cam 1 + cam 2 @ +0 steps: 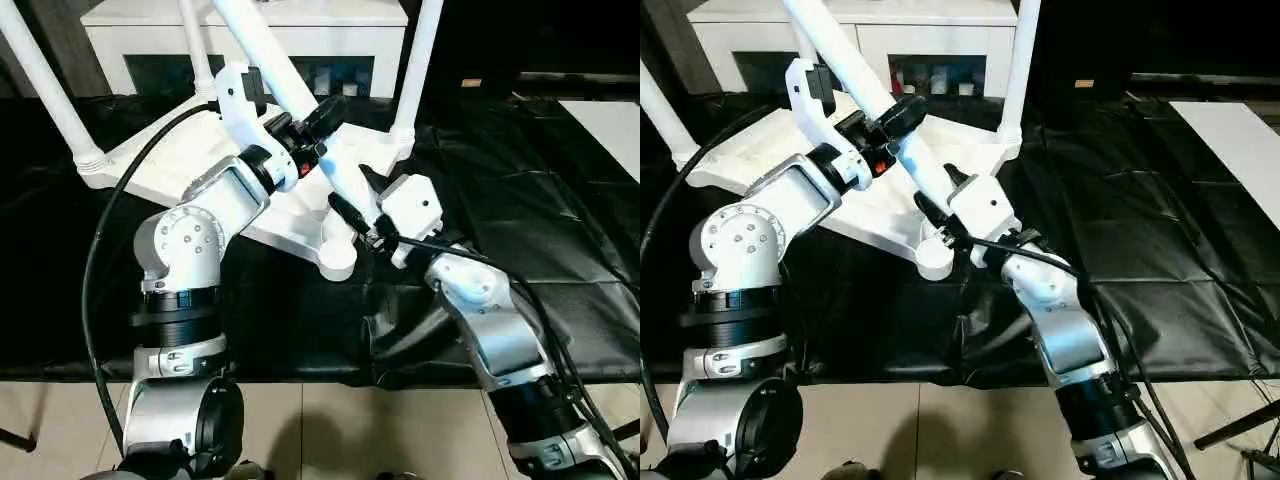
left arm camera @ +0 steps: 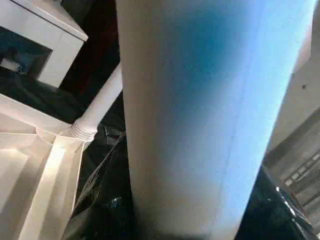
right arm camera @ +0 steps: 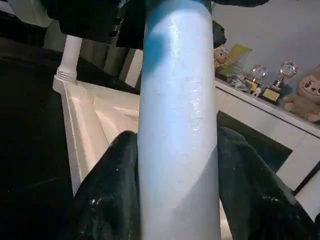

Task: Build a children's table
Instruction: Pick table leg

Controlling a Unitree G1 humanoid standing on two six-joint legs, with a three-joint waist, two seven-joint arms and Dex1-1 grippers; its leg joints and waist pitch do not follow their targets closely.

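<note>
Seemingly clasped, tilted leg point(image 1: 902, 150), between left claw point(image 1: 890, 125), right claw point(image 1: 940, 200)

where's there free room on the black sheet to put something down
The free patch is the black sheet to the robot's right of the upturned tabletop, out to its far right edge. It is crowded at the tabletop's near corner, where the left gripper and right gripper grip the slanted leg.

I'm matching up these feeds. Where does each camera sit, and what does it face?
Left eye: on the head, looking down at the upturned tabletop; both forearms show.
Right eye: beside it, same scene, shifted.
Left wrist: on the left arm, facing the slanted leg.
Right wrist: on the right arm; right hand fingers flank that leg.
Shared: the slanted leg.
</note>
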